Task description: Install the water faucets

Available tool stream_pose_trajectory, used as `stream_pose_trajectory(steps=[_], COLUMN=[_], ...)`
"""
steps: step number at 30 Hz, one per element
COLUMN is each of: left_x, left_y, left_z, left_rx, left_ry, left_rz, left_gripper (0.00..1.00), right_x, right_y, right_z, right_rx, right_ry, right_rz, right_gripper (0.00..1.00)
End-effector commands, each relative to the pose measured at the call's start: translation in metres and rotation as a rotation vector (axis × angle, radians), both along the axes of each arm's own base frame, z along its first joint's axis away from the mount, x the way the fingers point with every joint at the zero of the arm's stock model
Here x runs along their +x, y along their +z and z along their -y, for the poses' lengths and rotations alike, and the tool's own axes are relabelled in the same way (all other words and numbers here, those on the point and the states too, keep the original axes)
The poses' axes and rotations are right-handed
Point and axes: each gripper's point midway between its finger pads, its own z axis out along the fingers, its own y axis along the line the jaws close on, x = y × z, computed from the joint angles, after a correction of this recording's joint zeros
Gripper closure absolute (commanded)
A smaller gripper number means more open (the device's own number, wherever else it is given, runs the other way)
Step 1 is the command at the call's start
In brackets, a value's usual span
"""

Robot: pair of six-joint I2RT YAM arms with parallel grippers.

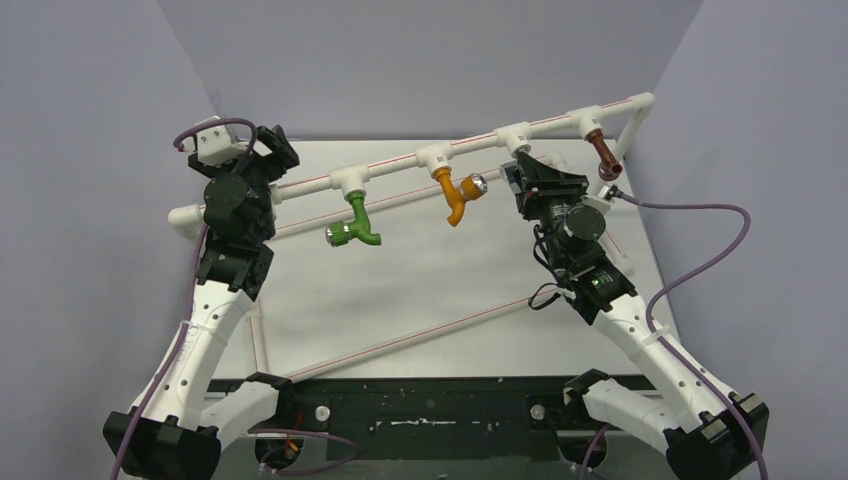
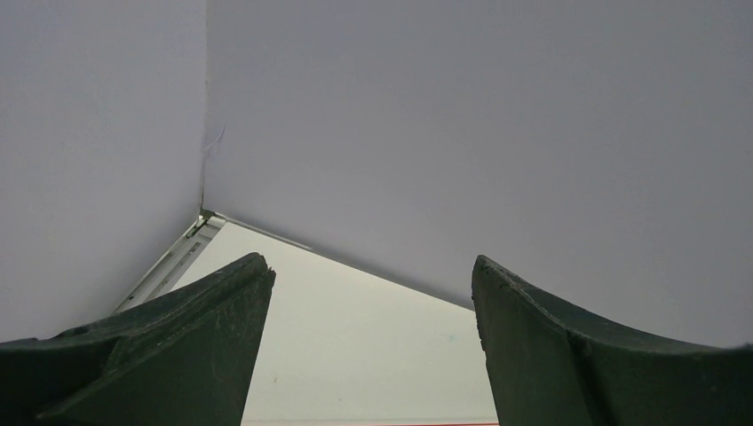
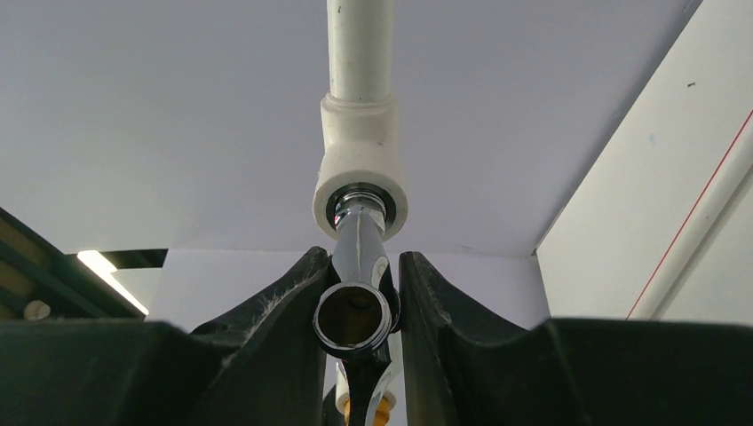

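Right hand clamped on chrome faucet under white tee fitting, left hand released, spread wide

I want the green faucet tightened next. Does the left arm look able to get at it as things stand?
Probably yes: the left gripper is open and empty, and the green faucet hangs from the pipe nearby, with nothing seen blocking the way.

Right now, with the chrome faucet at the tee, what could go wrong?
1. The right pincer clamps the slick chrome faucet by its narrow body; it may slip or enter the tee fitting crooked.
2. The left pincer stands open, facing the wall corner; nothing braces the pipe, which may twist.
3. The orange faucet hangs near the right pincer and could be knocked.
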Motion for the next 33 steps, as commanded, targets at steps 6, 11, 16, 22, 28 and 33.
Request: stream_pose_trajectory(steps=[6,11,16,22,28,33], left_x=[-0.013,-0.012,-0.012,-0.012,-0.012,-0.013], left_y=[-0.137,-0.138,-0.138,-0.138,-0.139,-0.139], left_z=[0.005,0.004,0.004,0.004,0.004,0.003], left_rx=[0.110,0.109,0.108,0.108,0.108,0.108], left_ry=[-0.020,-0.018,-0.019,-0.020,-0.017,-0.017], left_rz=[-0.455,-0.458,-0.458,-0.461,-0.461,-0.461], left_gripper=[0.20,0.20,0.20,0.20,0.20,0.20], right_x=[-0.023,-0.021,-0.018,-0.020,-0.030,-0.046], right_y=[0.085,0.071,0.052,0.030,0.015,0.003], right_z=[0.014,0.013,0.008,0.004,0.008,0.029], right_rx=[0.281,0.252,0.207,0.148,0.066,-0.074], right_ry=[0.015,0.011,0.018,0.040,0.039,-0.017], right_rz=[0.204,0.170,0.117,0.048,-0.010,-0.044], right_gripper=[1.00,0.91,0.69,0.45,0.32,0.24])
